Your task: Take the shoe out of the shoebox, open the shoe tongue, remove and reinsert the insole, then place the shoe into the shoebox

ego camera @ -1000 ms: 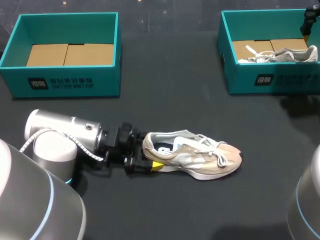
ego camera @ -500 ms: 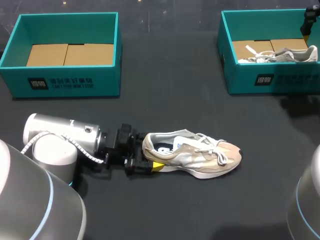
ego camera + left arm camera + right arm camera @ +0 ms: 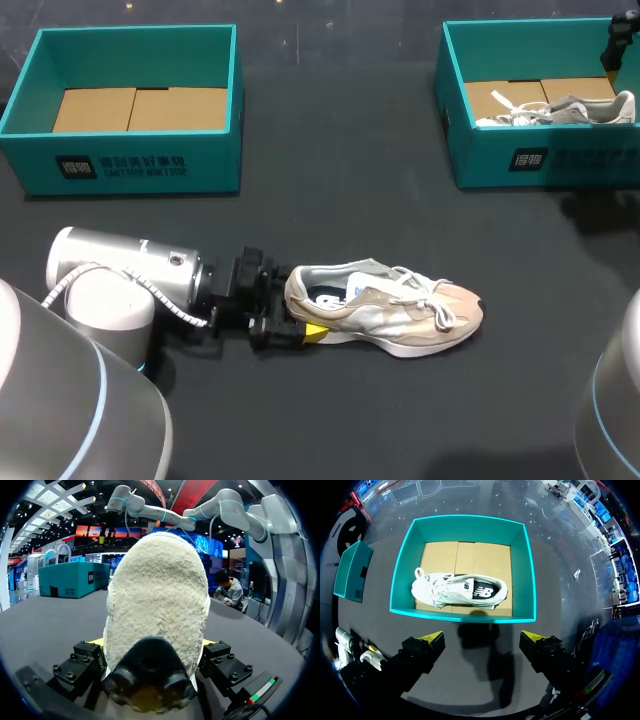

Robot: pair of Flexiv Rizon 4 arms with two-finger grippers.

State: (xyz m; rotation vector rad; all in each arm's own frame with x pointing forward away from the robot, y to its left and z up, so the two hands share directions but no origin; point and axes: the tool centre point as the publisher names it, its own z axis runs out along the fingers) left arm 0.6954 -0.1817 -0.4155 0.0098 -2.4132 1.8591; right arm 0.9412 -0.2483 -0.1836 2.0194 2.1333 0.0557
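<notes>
Step in hand: the beige shoe [image 3: 385,310] is out of a box and stands upright on the dark worktop [image 3: 340,200], toe toward the robot's right. By my reading the work stands between taking the shoe out and opening the tongue [image 3: 372,268].
Left pincer [image 3: 298,318]: low on the worktop at the heel of the beige shoe. In the left wrist view the heel fills the gap between the two fingers, so it looks clenched on the heel, though the contact faces are hidden behind the heel.
Right pincer [image 3: 482,642]: released, fingers spread wide, hanging above the near wall of the right shoebox [image 3: 560,160] and well apart from the beige shoe.
Boxes: the left shoebox [image 3: 140,160] shows only its cardboard floor. The right shoebox holds a white shoe [image 3: 462,590] sitting upright.
Insole [image 3: 325,297]: seated inside the beige shoe, not yet drawn out.
Next move, as a judgement: the heel grip steadies the shoe, so the right arm would need to cross to the laces and lift the tongue clear before anything can reach the insole.
Care needed: the shoe lies on its side, so its mouth faces sideways and a straight descent may miss the tongue.
</notes>
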